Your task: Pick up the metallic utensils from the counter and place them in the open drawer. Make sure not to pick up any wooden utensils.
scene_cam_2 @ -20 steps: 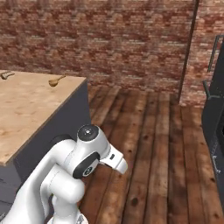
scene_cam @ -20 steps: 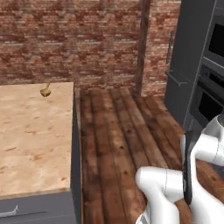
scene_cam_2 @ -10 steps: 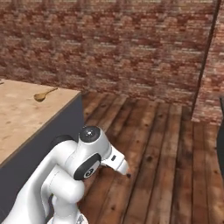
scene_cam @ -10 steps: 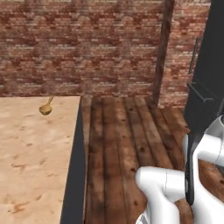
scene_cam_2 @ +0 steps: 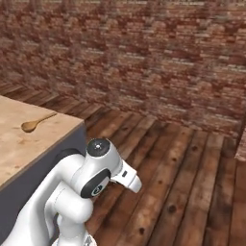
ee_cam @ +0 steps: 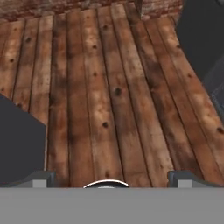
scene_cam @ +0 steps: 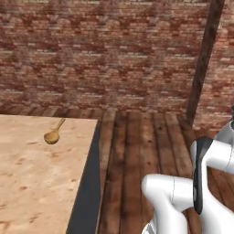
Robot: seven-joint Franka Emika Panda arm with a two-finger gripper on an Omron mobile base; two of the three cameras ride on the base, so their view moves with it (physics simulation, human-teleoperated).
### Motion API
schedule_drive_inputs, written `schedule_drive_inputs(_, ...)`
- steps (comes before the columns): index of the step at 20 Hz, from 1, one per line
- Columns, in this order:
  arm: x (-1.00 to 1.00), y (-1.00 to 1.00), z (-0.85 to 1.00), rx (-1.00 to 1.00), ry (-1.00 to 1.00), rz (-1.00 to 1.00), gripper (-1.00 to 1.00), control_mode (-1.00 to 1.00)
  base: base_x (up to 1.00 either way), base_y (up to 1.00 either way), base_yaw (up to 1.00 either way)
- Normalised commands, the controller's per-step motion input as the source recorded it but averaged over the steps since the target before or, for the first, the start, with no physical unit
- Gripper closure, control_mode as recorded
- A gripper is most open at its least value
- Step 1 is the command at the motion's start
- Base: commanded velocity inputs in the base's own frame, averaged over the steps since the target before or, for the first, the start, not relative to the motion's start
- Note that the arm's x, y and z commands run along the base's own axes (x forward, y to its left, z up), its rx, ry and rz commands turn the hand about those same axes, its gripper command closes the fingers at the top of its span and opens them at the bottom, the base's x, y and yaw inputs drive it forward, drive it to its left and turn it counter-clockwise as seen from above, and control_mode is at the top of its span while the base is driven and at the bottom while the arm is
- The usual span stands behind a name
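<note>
Your base has turned since a second ago, so the whole scene has slid across both base views: the dark oven wall that stood on the right is gone from the left base view, and the brick wall [scene_cam: 114,55] now spans the back; the things themselves have not moved, only your cameras.

Take the counter [scene_cam: 41,183] as your landmark; its pale speckled top sits at the lower left of both base views, with its dark grey side [scene_cam_2: 43,178] facing the plank floor [scene_cam_2: 192,182]. On the counter, near the far edge and close to its corner, lies one wooden spoon [scene_cam: 53,134], bowl toward you and handle pointing away toward the brick wall; you see the same spoon in the right base view [scene_cam_2: 34,123]. It is one of the wooden utensils.

Beside the counter, over the bare floor, your gripper [ee_cam: 112,178] looks down at the planks; its two fingertips [ee_cam: 39,178] stand at the far sides of the hand view, spread as wide as they go, with nothing between them.
</note>
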Motion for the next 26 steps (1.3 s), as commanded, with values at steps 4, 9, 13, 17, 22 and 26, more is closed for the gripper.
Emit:
schedule_drive_inputs(4, 0.0, 0.0, 0.0, 0.0, 0.0, 0.0, -1.0, 1.0, 1.0, -0.12, 0.33)
schedule_drive_inputs(9, 0.0, 0.0, 0.0, 0.0, 0.0, 0.0, -1.0, 1.0, 1.0, -0.11, 0.33)
schedule_drive_inputs(13, 0.0, 0.0, 0.0, 0.0, 0.0, 0.0, -1.0, 1.0, 1.0, -0.11, 0.33)
schedule_drive_inputs(17, 0.0, 0.0, 0.0, 0.0, 0.0, 0.0, -1.0, 1.0, 1.0, -0.11, 0.33)
schedule_drive_inputs(22, 0.0, 0.0, 0.0, 0.0, 0.0, 0.0, -1.0, 1.0, 1.0, -0.12, 0.33)
schedule_drive_inputs(26, 0.0, 0.0, 0.0, 0.0, 0.0, 0.0, -1.0, 1.0, 1.0, -0.14, 0.35)
